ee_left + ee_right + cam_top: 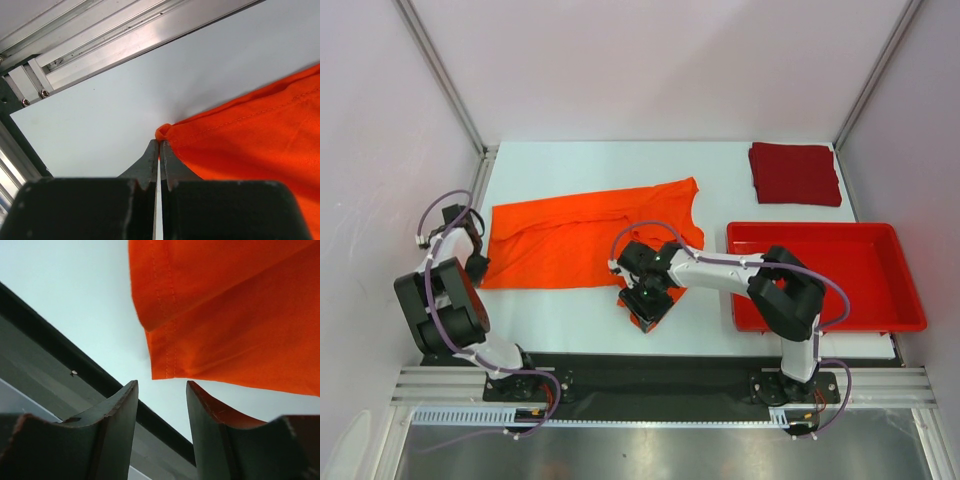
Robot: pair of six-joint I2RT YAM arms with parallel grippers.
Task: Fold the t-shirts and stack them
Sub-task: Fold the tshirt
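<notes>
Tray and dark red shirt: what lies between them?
Only a bare strip of table lies between the dark red shirt and the tray. The top view shows this.

A red plastic tray (865,270) (shallow, rectangular) sits on the white table (580,165), right side.

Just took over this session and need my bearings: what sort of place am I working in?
Most likely a lab robot cell, not a home: a white table boxed in by plain panels on an aluminium frame, with staged props: an orange t-shirt, a folded dark red t-shirt and a red tray.
</notes>
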